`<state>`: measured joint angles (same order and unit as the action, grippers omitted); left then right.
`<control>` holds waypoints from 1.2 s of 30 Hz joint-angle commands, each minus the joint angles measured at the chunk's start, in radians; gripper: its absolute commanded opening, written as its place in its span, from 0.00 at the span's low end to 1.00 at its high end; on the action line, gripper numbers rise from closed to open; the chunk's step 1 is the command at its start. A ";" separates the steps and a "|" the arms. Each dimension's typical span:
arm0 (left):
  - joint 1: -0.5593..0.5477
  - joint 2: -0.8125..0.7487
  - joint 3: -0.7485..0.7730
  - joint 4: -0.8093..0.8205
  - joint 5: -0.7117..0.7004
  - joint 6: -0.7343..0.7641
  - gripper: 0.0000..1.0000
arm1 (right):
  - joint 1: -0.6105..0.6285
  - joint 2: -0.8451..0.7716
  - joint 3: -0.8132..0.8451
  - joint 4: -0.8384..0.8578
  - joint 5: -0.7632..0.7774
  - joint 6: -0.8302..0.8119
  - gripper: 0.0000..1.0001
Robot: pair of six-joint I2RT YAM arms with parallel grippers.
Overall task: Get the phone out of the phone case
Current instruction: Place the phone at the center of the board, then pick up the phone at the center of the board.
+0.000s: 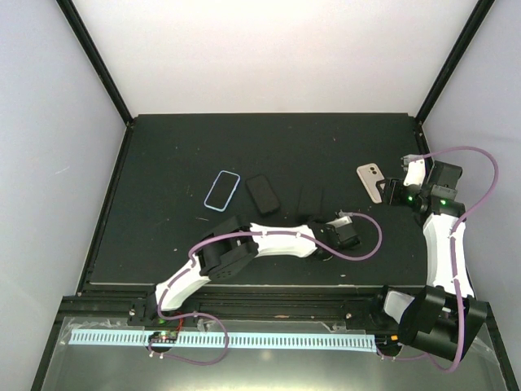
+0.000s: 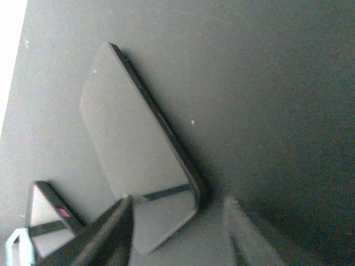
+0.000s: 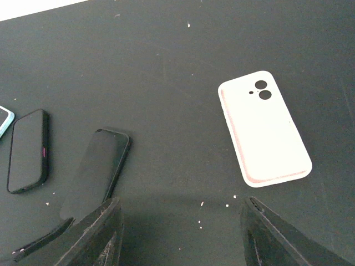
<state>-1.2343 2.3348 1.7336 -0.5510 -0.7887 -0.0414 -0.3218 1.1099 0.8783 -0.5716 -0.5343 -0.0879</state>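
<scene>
The pale blue phone case (image 1: 221, 191) lies flat at the table's middle left, and its inside looks dark. The phone (image 1: 262, 193), black with a pinkish mark on its edge, lies just right of the case and outside it. It also shows in the right wrist view (image 3: 28, 149) and the left wrist view (image 2: 47, 219). My left gripper (image 1: 335, 224) is open and empty, low over the near end of a plain black phone (image 2: 138, 155). My right gripper (image 1: 391, 189) is open and empty, above the table beside a white case (image 3: 263, 136).
The plain black phone (image 1: 312, 199) lies between the pink-edged phone and the white case (image 1: 371, 181). A raised black rim (image 1: 106, 220) bounds the table, with white walls behind. A purple cable loops near the left wrist.
</scene>
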 commanded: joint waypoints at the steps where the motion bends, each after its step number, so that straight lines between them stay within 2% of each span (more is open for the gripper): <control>1: 0.045 -0.143 -0.050 0.016 0.153 -0.154 0.68 | -0.008 -0.013 -0.006 0.020 -0.011 -0.009 0.59; 6: 0.109 -0.332 -0.189 0.043 0.273 -0.344 0.83 | -0.008 -0.023 -0.003 0.017 -0.019 -0.018 0.59; 11: 0.174 -0.482 -0.312 0.059 0.307 -0.470 0.94 | -0.008 -0.027 0.001 0.009 -0.049 -0.033 0.59; 16: 0.316 -0.542 -0.374 -0.025 0.405 -0.651 0.99 | -0.008 -0.047 -0.013 0.015 -0.092 -0.028 0.59; 21: 0.475 -0.572 -0.477 0.043 0.622 -0.736 0.99 | -0.008 -0.059 -0.019 0.013 -0.112 -0.039 0.60; 24: 0.525 -0.539 -0.446 0.024 0.675 -0.752 0.99 | -0.008 -0.054 -0.017 0.008 -0.123 -0.043 0.60; 31: 0.570 -0.407 -0.298 -0.071 0.685 -0.765 0.99 | -0.008 -0.039 -0.012 -0.006 -0.142 -0.056 0.60; 36: 0.610 -0.282 -0.139 -0.218 0.688 -0.835 0.99 | -0.008 -0.030 -0.010 -0.011 -0.148 -0.061 0.60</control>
<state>-0.6624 1.9686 1.4746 -0.6231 -0.1226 -0.8005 -0.3225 1.0729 0.8658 -0.5774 -0.6586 -0.1318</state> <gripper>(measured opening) 0.989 0.601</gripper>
